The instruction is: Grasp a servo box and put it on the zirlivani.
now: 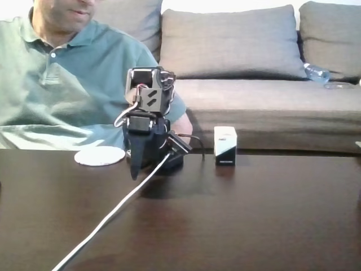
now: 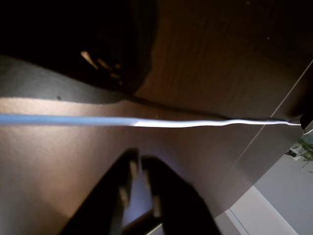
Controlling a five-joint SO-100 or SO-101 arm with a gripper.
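- Servo box [image 1: 225, 145] stands upright on the dark table [image 1: 254, 214], right of the arm, well apart from the claw; its black lower half carries white print too small to read.
- Zirlivani [image 1: 100, 155] lies flat left of the arm.
- Claw [image 2: 138, 169] hangs folded down, jaws nearly closed, holding nothing.
- White cable [image 2: 195, 123] crosses beneath it.

Fixed view: low, near table [image 1: 254, 220] height, facing the arm [image 1: 148, 121] front-on, sofa [image 1: 254, 84] behind. Wrist view: rides the arm, close above the tabletop, looking past its gripper [image 2: 138, 164] — both share the white cable [image 1: 113, 212] and dark wood.
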